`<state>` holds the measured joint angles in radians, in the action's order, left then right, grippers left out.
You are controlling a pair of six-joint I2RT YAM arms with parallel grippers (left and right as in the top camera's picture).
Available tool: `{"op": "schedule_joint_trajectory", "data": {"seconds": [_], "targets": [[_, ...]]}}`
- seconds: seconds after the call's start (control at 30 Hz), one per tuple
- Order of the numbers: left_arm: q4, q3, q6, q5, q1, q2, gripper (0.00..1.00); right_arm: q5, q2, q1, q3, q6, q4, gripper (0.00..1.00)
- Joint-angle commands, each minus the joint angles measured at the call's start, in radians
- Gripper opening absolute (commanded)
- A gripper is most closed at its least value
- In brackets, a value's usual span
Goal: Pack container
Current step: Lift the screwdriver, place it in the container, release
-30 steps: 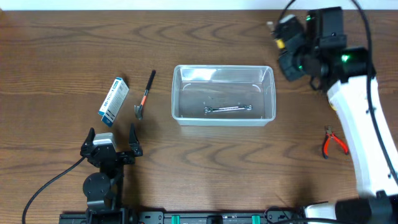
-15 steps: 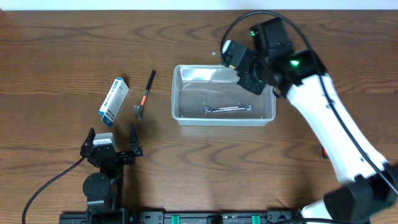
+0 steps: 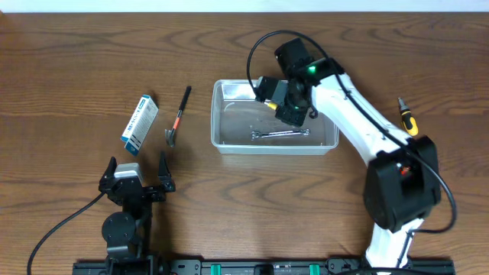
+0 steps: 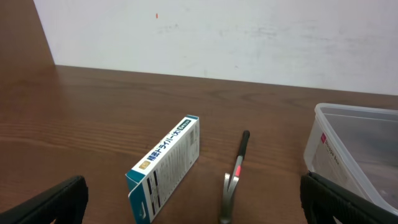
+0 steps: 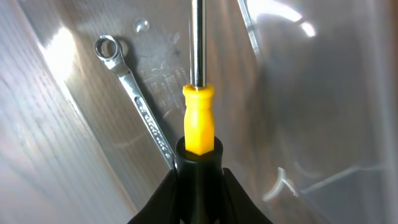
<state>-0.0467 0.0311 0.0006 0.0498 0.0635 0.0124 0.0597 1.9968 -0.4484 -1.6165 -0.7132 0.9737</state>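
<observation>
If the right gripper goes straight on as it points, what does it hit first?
Probably the container floor, led by the held screwdriver shaft, just beside the wrench; depth is unclear.

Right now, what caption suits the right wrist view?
Right hand holding a yellow-handled steel screwdriver over the clear plastic container with a silver wrench inside.

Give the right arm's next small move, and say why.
Probably lower slightly and open the fingers: the right gripper holds the screwdriver over the container, its shaft above bare floor beside the wrench, so a release should land it inside.
</observation>
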Motion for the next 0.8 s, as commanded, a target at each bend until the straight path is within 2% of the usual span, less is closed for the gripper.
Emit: {"op": "schedule_joint_trajectory", "data": {"seconds": [0.0,0.2,0.4,0.53,0.77], "targets": [[-0.016,-0.027,0.006,-0.001,-0.004,0.0,0.98,0.009,0.046,-0.01,-0.006,-0.009,-0.001,0.11],[-0.016,-0.027,0.006,-0.001,-0.004,0.0,0.98,0.009,0.114,-0.01,-0.006,-0.006,-0.002,0.13],[-0.016,-0.027,0.006,-0.001,-0.004,0.0,0.98,0.009,0.149,-0.01,-0.006,0.002,-0.008,0.24],[-0.016,-0.027,0.006,-0.001,-0.004,0.0,0.98,0.009,0.149,-0.01,-0.006,0.002,-0.016,0.42],[-0.016,-0.027,0.006,-0.001,-0.004,0.0,0.98,0.009,0.119,-0.011,-0.02,0.048,-0.013,0.48]]}}
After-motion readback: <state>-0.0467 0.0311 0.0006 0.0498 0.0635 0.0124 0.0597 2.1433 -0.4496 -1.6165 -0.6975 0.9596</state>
